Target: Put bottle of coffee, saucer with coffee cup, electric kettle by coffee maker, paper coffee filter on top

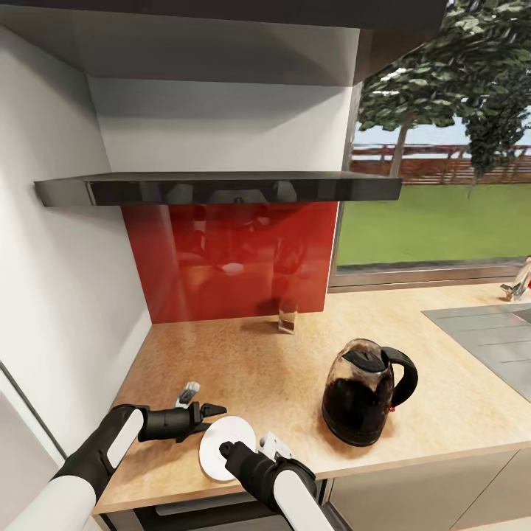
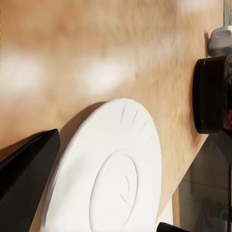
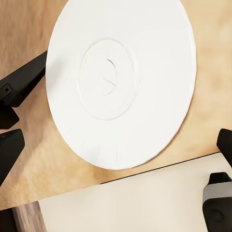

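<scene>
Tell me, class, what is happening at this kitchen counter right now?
A two-armed robot is working at the saucer, which lies flat near the front edge of the wooden countertop. The left gripper and right gripper close in on it from either side, jaws apart, neither holding it. The electric kettle stands upright to the right, apart from the saucer. A small glass stands by the red backsplash.

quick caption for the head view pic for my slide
Both grippers, left and right, flank a white saucer at the wooden countertop's front edge, with a dark electric kettle standing to the right.
</scene>
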